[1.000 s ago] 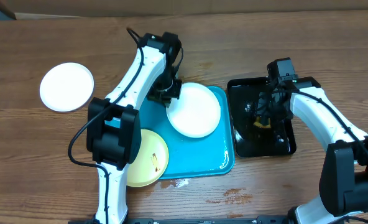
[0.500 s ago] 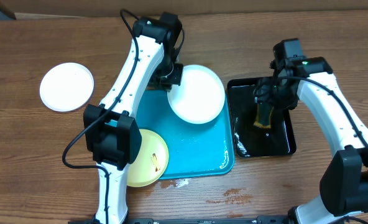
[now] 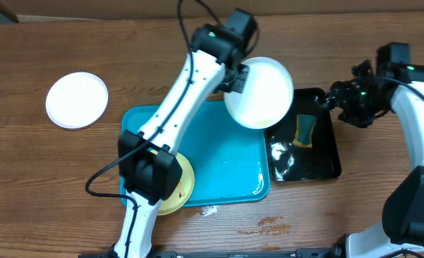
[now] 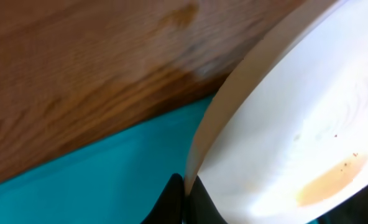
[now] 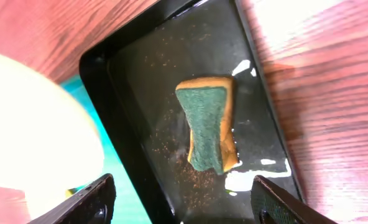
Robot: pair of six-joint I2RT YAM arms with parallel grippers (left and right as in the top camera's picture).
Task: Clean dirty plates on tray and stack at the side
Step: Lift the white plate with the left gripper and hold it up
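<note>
Soiled white plate (image 3: 262,94) held aloft.
Left pincer (image 4: 184,194) clamps the white plate's rim above the turquoise tray's (image 3: 219,154) far right corner; orange-brown smear and dark specks on its face. Right pincer (image 3: 344,100) stands wide over the black tray (image 3: 321,163), sponge (image 5: 207,122) lying inside.

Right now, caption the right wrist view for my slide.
Open right end effector above a green-and-yellow sponge lying in the black tray, white plate at left.

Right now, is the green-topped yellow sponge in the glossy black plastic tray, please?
In: the sponge lies on the black tray, clear of the open right gripper.
</note>
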